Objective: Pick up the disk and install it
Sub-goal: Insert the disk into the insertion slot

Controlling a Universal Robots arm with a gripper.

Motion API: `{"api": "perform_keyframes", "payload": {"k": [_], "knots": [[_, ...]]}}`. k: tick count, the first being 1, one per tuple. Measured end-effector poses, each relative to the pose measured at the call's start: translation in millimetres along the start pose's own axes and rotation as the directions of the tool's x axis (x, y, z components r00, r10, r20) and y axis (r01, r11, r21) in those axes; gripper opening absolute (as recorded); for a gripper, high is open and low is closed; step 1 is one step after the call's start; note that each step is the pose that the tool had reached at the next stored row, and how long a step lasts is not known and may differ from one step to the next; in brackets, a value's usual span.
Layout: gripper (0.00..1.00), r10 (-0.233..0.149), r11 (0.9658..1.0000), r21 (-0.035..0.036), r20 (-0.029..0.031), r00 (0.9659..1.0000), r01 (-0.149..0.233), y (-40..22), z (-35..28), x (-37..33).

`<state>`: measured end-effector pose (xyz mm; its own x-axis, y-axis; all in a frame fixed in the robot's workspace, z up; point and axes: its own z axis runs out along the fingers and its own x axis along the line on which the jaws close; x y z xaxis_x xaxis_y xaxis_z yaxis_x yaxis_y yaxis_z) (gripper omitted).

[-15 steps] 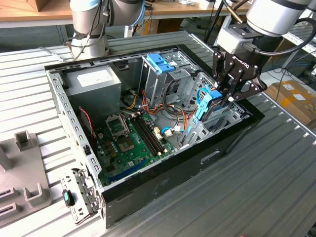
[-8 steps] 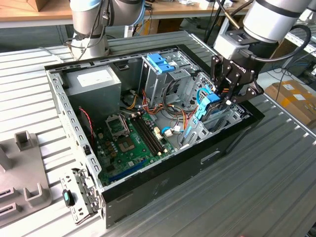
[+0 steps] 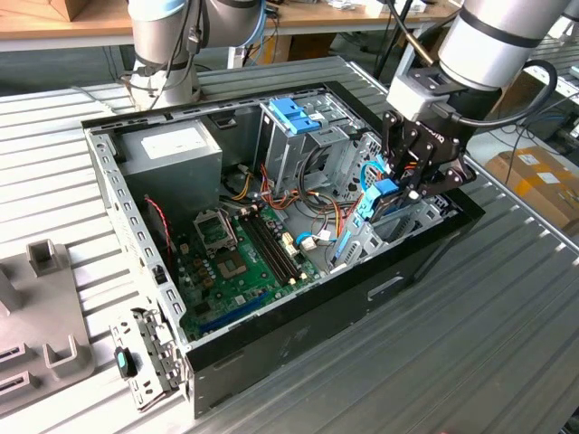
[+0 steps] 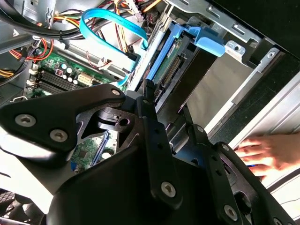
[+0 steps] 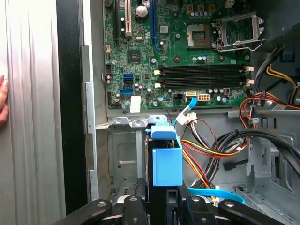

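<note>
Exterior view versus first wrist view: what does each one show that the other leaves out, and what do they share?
Exterior view: the arm above the whole open case, plus the grey box with a white label. First wrist view: a person's fingertips at the ribbed table outside the case. Both: the gripper shut on the disk, over the case, near the motherboard.

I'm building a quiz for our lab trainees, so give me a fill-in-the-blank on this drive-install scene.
1. The gripper is ___ on the disk.
2. The disk's plastic rail is light ___.
3. The motherboard inside the open case is ___ in colour.
4. Just outside the case, a person's ___ is in both wrist views.
Missing words: shut; blue; green; hand.
</note>
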<state>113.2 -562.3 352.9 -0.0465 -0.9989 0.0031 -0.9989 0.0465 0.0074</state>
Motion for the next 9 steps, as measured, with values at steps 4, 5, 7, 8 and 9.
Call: {"api": "perform_keyframes", "payload": {"k": [4, 5, 7, 8, 9], "knots": [[0.35, 0.0, 1.0, 0.0, 0.0001, 1.0, 0.0, 0.0, 0.1, 0.0], [0.35, 0.0, 1.0, 0.0, 0.0, 1.0, 0.0, 0.0, 0.1, 0.0], [0.35, 0.0, 1.0, 0.0, 0.0001, 1.0, 0.0, 0.0, 0.2, 0.0], [0.35, 0.0, 1.0, 0.0001, 0.0003, 1.0, 0.0, 0.0, 0.3, 0.0], [0.36, 0.0, 1.0, 0.0, 0.0002, 1.0, 0.0, 0.0, 0.3, 0.0]]}}
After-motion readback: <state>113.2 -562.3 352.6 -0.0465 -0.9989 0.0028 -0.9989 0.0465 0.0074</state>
